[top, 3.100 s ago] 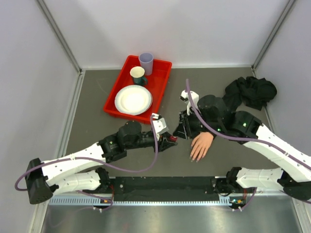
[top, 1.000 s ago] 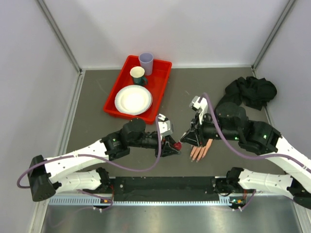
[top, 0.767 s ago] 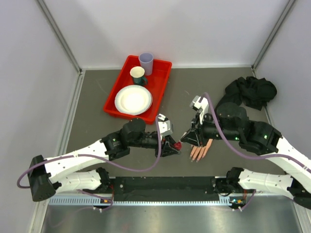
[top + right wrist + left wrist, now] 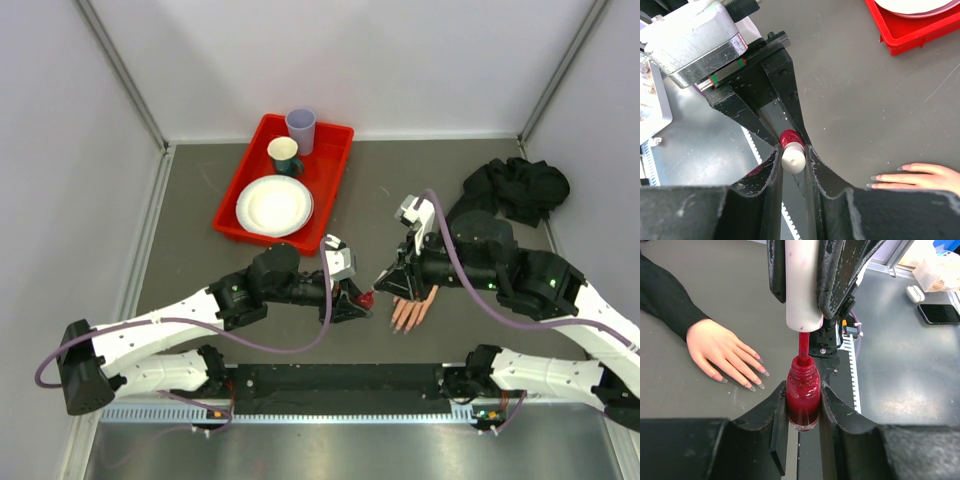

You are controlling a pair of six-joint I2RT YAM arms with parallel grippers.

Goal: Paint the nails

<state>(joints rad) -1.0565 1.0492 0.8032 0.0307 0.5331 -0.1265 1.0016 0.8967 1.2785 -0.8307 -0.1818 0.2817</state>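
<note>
The long, greyish nails (image 4: pixel 747 385) are on the mannequin hand, which lies on the grey surface (image 4: pixel 740 280), near our left hand (image 4: pixel 803 412), which grips a small red glass bottle (image 4: pixel 802 385). Our right hand (image 4: pixel 792 162) pinches the white cap (image 4: pixel 792 158) above it.

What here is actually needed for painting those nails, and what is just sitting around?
In use: nails on the mannequin hand; red polish bottle in the left gripper; white-capped brush in the right gripper.
Lying about: red tray, paper plate, purple cup, green cup, black cloth.
</note>
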